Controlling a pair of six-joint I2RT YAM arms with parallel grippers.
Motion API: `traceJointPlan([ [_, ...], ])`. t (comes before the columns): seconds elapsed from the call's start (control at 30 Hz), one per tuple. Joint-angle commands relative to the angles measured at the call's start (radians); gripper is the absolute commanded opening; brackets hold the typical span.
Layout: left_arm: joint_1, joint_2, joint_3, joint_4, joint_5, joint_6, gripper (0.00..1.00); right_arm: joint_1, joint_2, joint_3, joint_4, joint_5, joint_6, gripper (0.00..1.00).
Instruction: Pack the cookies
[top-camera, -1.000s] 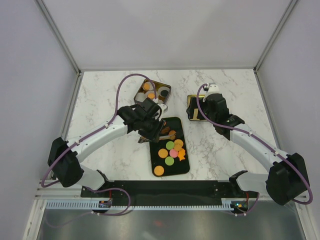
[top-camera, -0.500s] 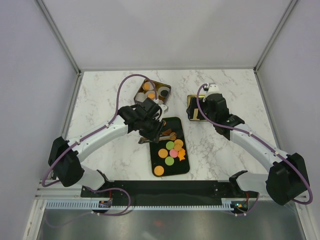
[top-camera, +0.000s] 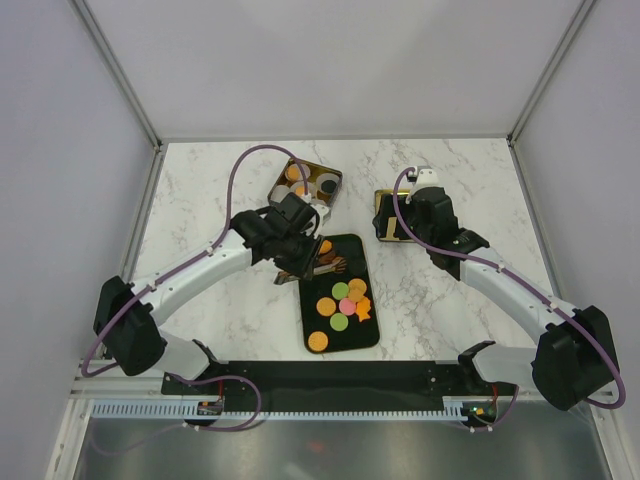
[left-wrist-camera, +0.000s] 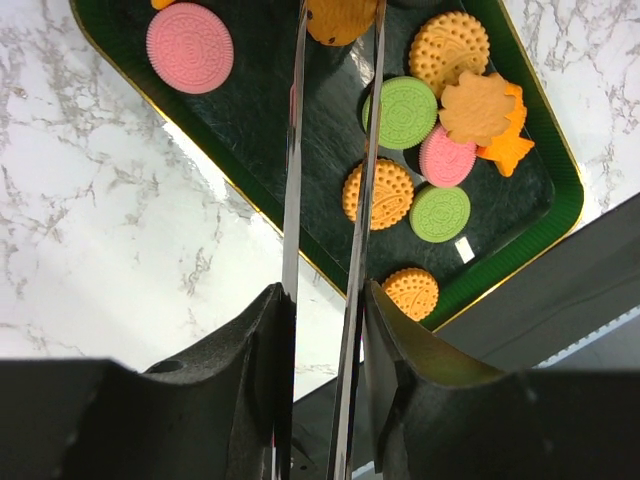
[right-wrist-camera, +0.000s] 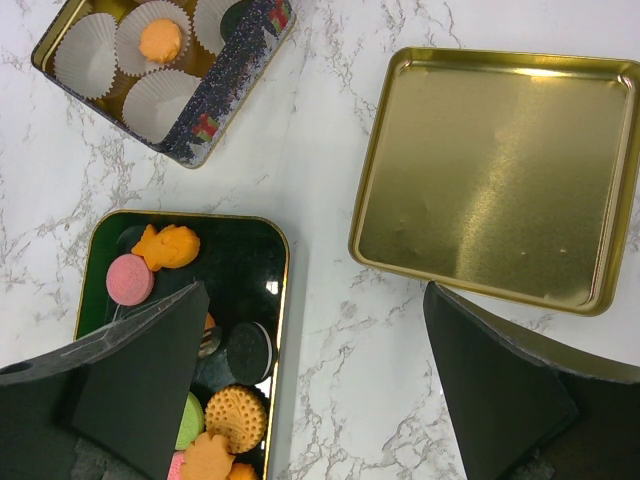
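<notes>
Item: orange cookie, round, dark-flecked, set between the tips of my left pincer. The long thin blades stand narrow and bear on both of its edges, so I judge it gripped. It hangs just above the far end of the dark green tray. Beneath and beside my blades, loose on that tray, lie the remaining cookies: pink, green and orange rounds, a leaf shape, a star, and one dark brown round near the tips. Beyond the tips sits the tin, with white paper cups inside. One cup holds an orange piece, and the overhead view shows another orange and a dark one; several cups are bare. My right pincer is spread wide, holds nothing, and hovers by the gold lid, which lies face up on the marble table. Status: early. A few cookies are packed, roughly a dozen wait, and the lid is not yet fitted.
</notes>
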Motion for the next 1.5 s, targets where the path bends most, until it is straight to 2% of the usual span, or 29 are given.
traceJointPlan([
  [0.0,0.010,-0.047,0.030,0.012,-0.035,0.038,0.42,0.004,0.002,0.043,0.016,0.002,-0.012,0.98],
  [0.27,0.030,-0.069,0.074,-0.003,-0.043,0.043,0.42,0.005,0.005,0.045,0.016,0.001,-0.011,0.98],
  [0.3,0.034,-0.073,0.085,-0.009,-0.081,0.047,0.42,0.004,0.004,0.043,0.017,0.001,-0.012,0.98],
  [0.53,0.140,-0.075,0.174,0.000,-0.100,0.053,0.42,0.004,0.005,0.045,0.017,0.001,-0.014,0.98],
  [0.9,0.258,0.129,0.390,0.008,-0.121,0.070,0.43,0.004,0.005,0.045,0.019,-0.004,-0.009,0.98],
  [1.47,0.274,0.244,0.364,0.048,-0.121,0.066,0.43,0.004,0.002,0.042,0.022,-0.015,-0.008,0.98],
])
